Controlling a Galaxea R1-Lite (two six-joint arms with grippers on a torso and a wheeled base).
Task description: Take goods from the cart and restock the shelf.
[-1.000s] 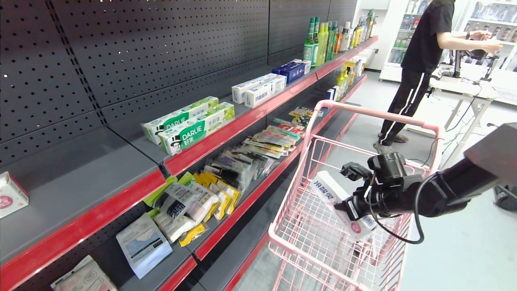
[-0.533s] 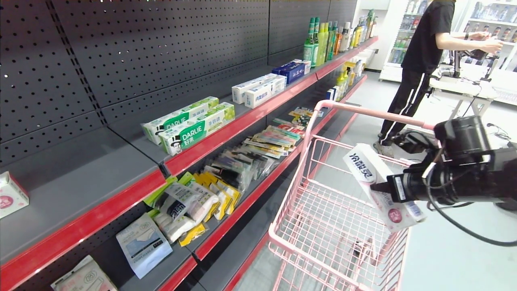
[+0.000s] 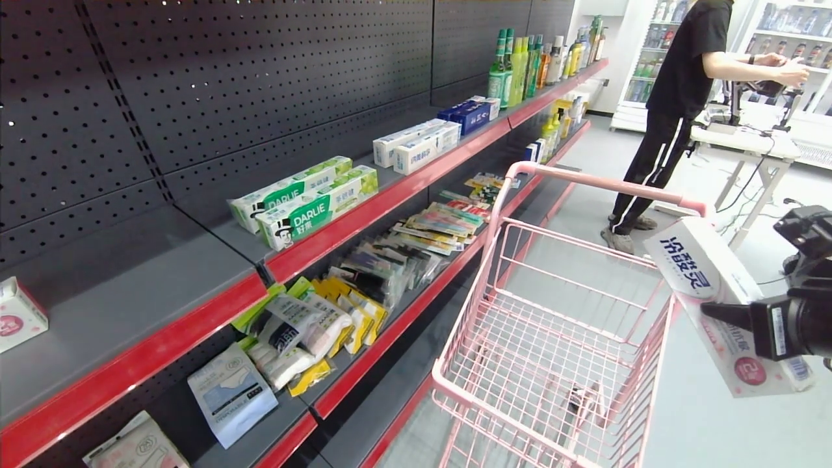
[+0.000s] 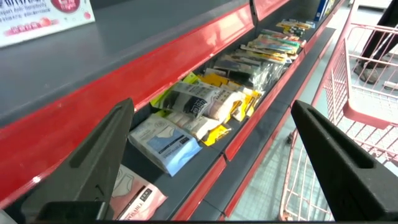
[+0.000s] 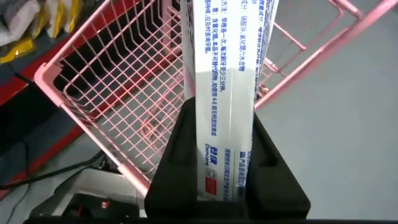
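white glossy cardboard: a long, flat-sided toothpaste box (image 5: 224,74) is pinched between the two black fingers of my right claw (image 5: 221,149), which clamp its broad faces near one end. the rest of the box tilts up and out past them. it hangs over the pale floor (image 3: 715,429), just beside the right rim of the pink wire cart (image 3: 455,390) and outside the basket. my left claw (image 4: 211,106) is spread wide, with nothing between its dark wedge-shaped fingers, and faces soft crinkled pouches (image 4: 186,118) on a lower tier. farther off, the grey metal shelf (image 3: 130,292) with its red lip carries green-and-white cartons (image 3: 305,201) before black pegboard (image 3: 260,65).
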